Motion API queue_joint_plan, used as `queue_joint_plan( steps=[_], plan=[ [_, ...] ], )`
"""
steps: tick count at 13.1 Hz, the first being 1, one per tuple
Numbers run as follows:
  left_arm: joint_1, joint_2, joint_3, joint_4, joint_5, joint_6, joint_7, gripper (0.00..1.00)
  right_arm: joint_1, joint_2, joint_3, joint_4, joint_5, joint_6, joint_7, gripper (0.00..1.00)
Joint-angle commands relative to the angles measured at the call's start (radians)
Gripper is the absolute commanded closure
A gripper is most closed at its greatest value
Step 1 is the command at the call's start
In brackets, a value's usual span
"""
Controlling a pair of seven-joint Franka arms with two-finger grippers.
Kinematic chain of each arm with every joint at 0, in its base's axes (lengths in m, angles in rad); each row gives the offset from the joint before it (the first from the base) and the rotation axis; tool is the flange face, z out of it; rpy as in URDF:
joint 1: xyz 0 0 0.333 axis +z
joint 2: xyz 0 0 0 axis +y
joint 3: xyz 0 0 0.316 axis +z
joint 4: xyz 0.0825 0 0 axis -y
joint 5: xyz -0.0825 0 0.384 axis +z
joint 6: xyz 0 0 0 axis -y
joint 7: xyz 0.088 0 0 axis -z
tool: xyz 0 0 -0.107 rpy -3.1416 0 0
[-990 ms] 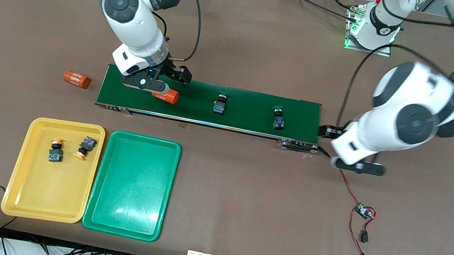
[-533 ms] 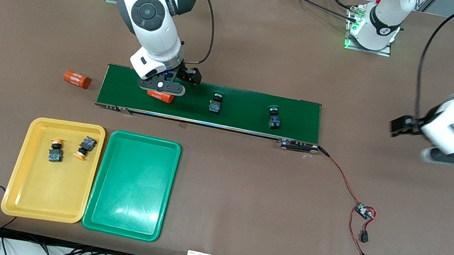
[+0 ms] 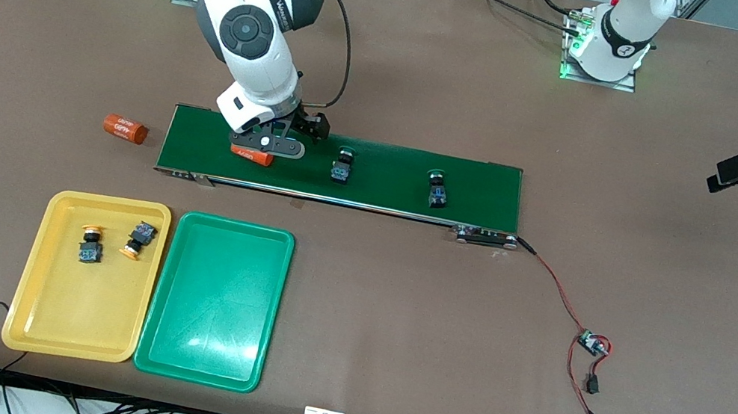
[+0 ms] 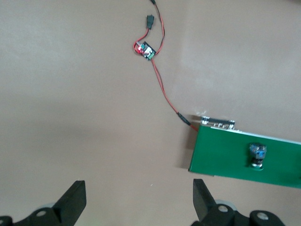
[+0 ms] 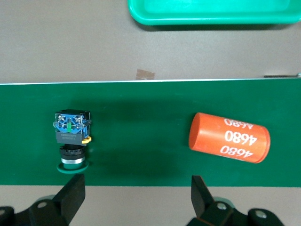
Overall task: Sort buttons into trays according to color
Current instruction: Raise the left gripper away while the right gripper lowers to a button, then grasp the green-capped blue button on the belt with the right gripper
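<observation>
On the conveyor belt, toward the right arm's end, an orange cylinder marked "4680" is lying directly under the right gripper, whose fingers are standing spread with nothing between them. Both yellow-capped buttons are already resting in the yellow tray; the green tray beside it is holding none. Two green-capped buttons are lying on the belt: the nearer green button just beside the gripper, toward the left arm's end, and the second green button farther along that way.

Judgement: the step in hand is a pick of the nearer green button. To do it well, the gripper should be shifting off the cylinder, centring over the button's black-and-blue body rather than its round cap, and descending with the fingers straddling the narrow sides.

Pose: the right arm is reaching down steeply from its base, wrist pointing at the belt. The left gripper is waiting raised over the table's edge at the left arm's end, fingers apart and empty.
</observation>
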Motion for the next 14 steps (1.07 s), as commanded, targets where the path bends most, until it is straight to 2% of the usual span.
queue_joint_plan(
  steps=[1,8,14],
  plan=[
    [0.006,-0.006,-0.063,0.004,0.091,-0.053,0.015,0.0,0.01,0.027,0.001,0.01,-0.021,0.033,0.041,0.0],
    [-0.004,0.006,-0.066,0.041,0.093,-0.062,0.099,0.0,0.009,0.079,0.001,0.017,-0.035,0.074,0.041,0.0],
    [-0.001,0.006,-0.066,0.055,0.087,-0.074,0.096,0.0,0.01,0.104,0.001,0.017,-0.037,0.107,0.041,0.0]
  ],
)
